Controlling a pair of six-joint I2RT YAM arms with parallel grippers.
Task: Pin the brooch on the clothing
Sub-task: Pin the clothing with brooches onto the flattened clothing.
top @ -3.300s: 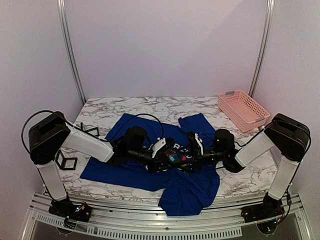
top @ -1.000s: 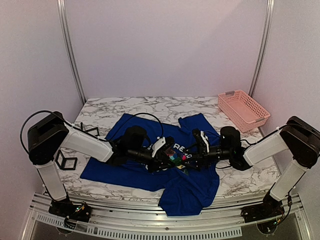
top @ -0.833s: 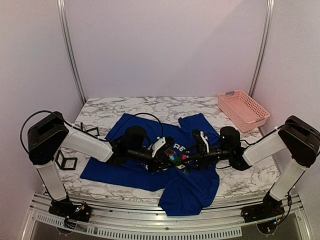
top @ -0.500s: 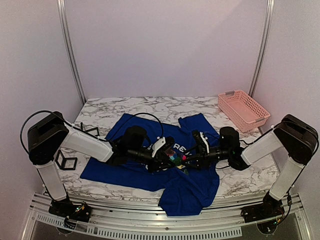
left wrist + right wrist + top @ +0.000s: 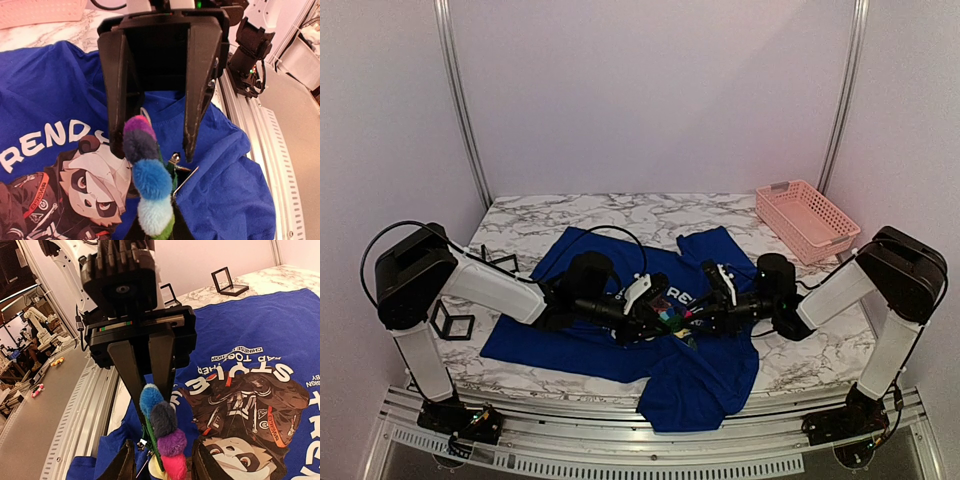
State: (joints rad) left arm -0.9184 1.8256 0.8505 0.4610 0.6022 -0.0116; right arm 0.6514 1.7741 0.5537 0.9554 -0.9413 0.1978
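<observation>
The brooch (image 5: 147,175), a flower of fluffy coloured balls on a green backing with its pin sticking out, is held just above the clothing (image 5: 570,335), a blue T-shirt with a cartoon print. My left gripper (image 5: 155,229) is shut on the brooch (image 5: 670,316) from the left. My right gripper (image 5: 164,465) faces it. Its fingers (image 5: 124,464) stand on either side of the brooch (image 5: 167,437), with a narrow gap showing on each side. In the top view the left gripper (image 5: 655,312) and the right gripper (image 5: 692,316) meet tip to tip over the chest print.
A pink basket (image 5: 807,220) stands at the back right of the marble table (image 5: 620,212). Two small black open-frame holders (image 5: 452,322) (image 5: 500,263) sit by the left arm. One of the shirt's sleeves (image 5: 695,405) hangs over the near edge onto the metal rail.
My right gripper has slid left up to the brooch and its jaws have narrowed around it. The left gripper and the brooch have stayed in place.
</observation>
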